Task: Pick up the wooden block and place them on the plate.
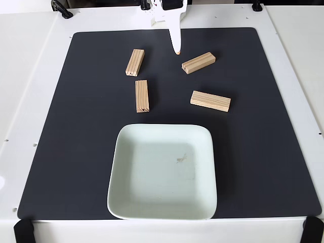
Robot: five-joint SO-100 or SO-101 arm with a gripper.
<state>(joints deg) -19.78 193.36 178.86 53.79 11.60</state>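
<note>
Plate (163, 202) nearest, bare; four wooden blocks (142, 95) beyond; pincer (177, 50) above mat (278, 152).

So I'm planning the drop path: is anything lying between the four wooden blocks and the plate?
Nothing visible. Bare black mat separates the plate from the nearest blocks; the other two lie farther back.

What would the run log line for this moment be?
claw: near mat top edge, holding nothing seen | wooden blocks: four on mat | plate: no blocks
</note>
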